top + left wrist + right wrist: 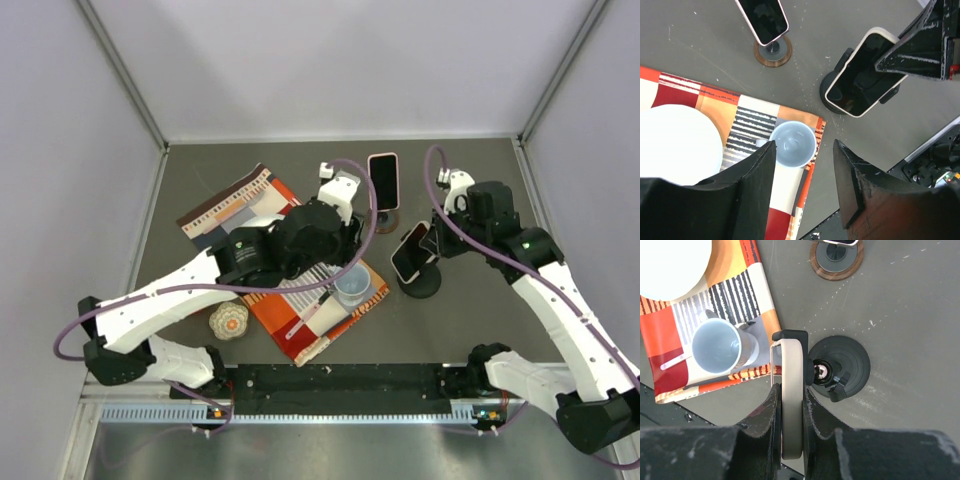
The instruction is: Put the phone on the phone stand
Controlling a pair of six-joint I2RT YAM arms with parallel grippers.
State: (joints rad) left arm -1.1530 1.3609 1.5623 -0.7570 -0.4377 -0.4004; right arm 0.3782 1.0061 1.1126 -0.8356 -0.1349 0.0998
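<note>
A phone in a pale case (410,252) leans tilted against the cradle of a black round-based phone stand (422,281). My right gripper (432,243) is shut on the phone's front and back; in the right wrist view the phone (791,405) shows edge-on between the fingers, its lower end in the stand's cradle, with the black base (849,365) just right of it. The left wrist view shows its dark screen (862,77) and the stand (831,94). My left gripper (804,150) is open and empty above a blue-grey cup (792,143).
A second pink-cased phone (383,181) stands on a wooden-based stand (772,51) at the back. An orange patterned placemat (325,318) carries the cup (352,284) and a white plate (675,142). A small patterned ball (228,320) lies left.
</note>
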